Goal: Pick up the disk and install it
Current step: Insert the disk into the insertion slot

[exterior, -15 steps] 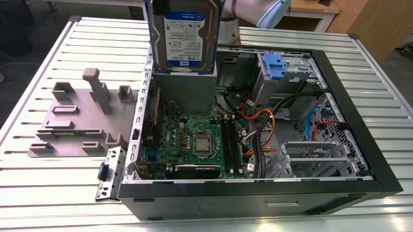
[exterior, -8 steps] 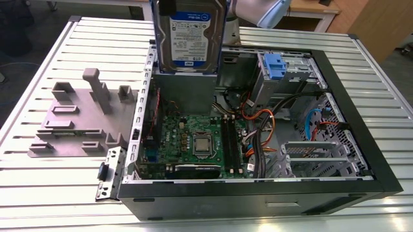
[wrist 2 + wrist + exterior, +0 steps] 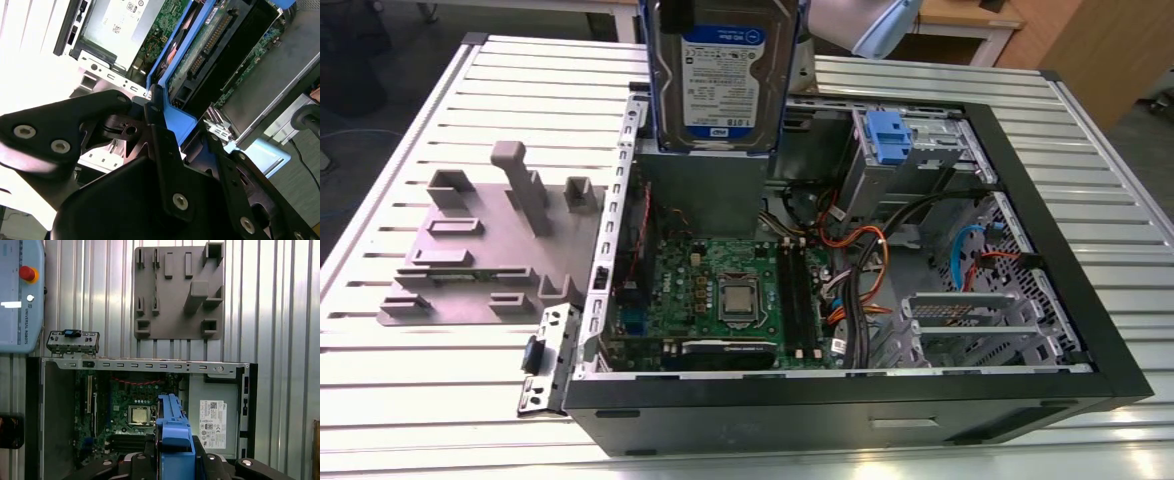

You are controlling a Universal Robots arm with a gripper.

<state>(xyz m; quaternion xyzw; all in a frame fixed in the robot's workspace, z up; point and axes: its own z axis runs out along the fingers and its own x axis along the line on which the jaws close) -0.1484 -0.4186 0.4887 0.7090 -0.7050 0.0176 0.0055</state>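
Ribbed aluminium table (image 3: 427, 380) carries the open computer case (image 3: 854, 400). The gripper (image 3: 175, 125) is clamped on the disk (image 3: 720, 70) by its blue bracket (image 3: 174, 435), holding it upright above the case (label toward the exterior view), likely to clear its walls.

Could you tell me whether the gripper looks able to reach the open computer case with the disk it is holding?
Probably yes. The gripper is shut on the disk, held upright above the computer case, whose side is open; nothing lies between them.
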